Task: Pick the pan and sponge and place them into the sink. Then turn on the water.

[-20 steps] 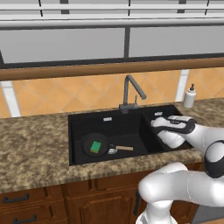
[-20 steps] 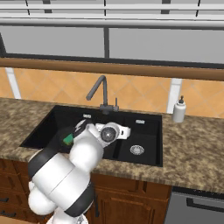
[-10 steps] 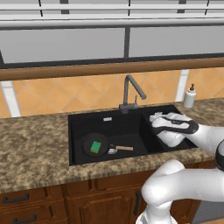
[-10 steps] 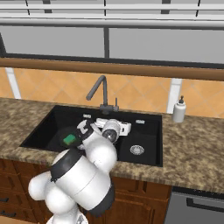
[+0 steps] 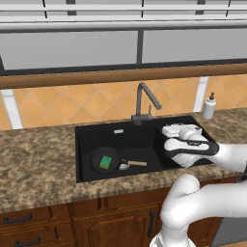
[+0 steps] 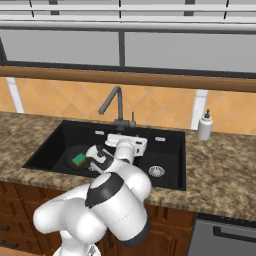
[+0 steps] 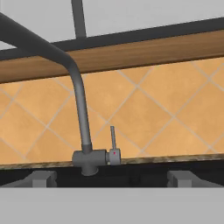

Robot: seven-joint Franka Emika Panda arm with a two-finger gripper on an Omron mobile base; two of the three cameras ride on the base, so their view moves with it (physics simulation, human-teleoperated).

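Note:
The black pan point(image 5: 96, 157) lies in the wide left basin of the sink point(image 5: 140, 141), its wooden handle point(image 5: 137, 163) pointing right. The green sponge point(image 5: 106, 162) rests inside the pan. From the right base view, pan point(image 6: 70, 156) and sponge point(image 6: 79, 159) sit at the basin's left. My gripper point(image 5: 177, 128) hovers over the middle of the sink, right of the faucet point(image 5: 143, 99), aimed at the back wall. In the hand view its fingertips point(image 7: 41, 178) stand wide apart, open and empty, facing the faucet base point(image 7: 89, 159) and upright lever point(image 7: 113, 143). No water is in view at the spout.
A white soap dispenser point(image 5: 209, 106) stands on the granite counter at the sink's back right corner, also the dispenser point(image 6: 204, 126). A silver drain point(image 6: 156, 171) shows in the right basin. My bulky white arm crosses the sink's front right. A wooden sill runs above the tiled backsplash.
The hand has eased slightly left toward the faucet. The arm's elbow has swung across the front of the sink. Pan and sponge lie as before.

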